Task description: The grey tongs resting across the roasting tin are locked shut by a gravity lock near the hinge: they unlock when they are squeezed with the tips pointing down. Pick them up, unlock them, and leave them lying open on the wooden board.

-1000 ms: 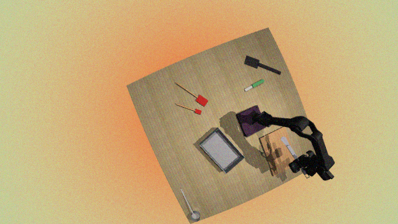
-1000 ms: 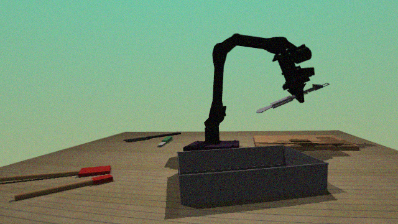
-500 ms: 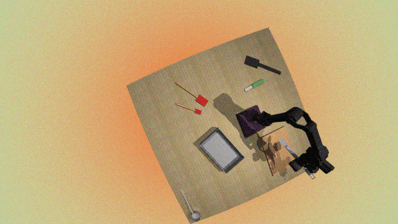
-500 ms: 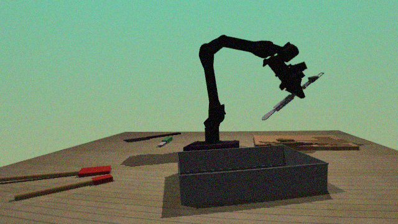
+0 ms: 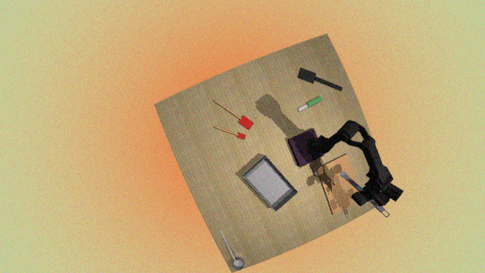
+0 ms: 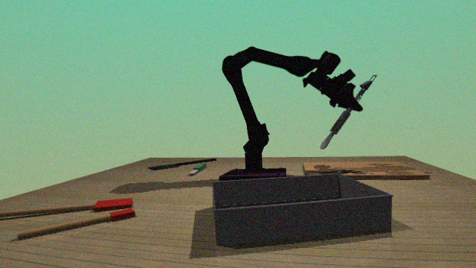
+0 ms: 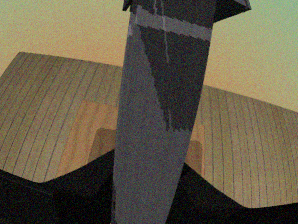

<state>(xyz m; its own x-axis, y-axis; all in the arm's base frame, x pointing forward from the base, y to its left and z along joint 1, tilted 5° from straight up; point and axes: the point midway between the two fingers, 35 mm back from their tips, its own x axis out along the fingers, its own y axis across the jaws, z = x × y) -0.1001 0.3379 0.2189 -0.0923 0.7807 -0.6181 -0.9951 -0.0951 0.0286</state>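
Observation:
The grey tongs are held high in the air, slanted, with the rounded tips low and the small ring end high. The arms look closed together. The gripper is shut on the tongs around their middle, pointing obliquely down; in the top view its fingertips are hidden under the arm. The wooden board lies on the table below, with the arm's shadow on it. The roasting tin stands apart from the board, with nothing across it.
The arm's base stands beside the board. Two red-headed spatulas lie beyond the tin. A green-and-white tool and a black spatula lie on the base's far side. A ladle lies at a table corner.

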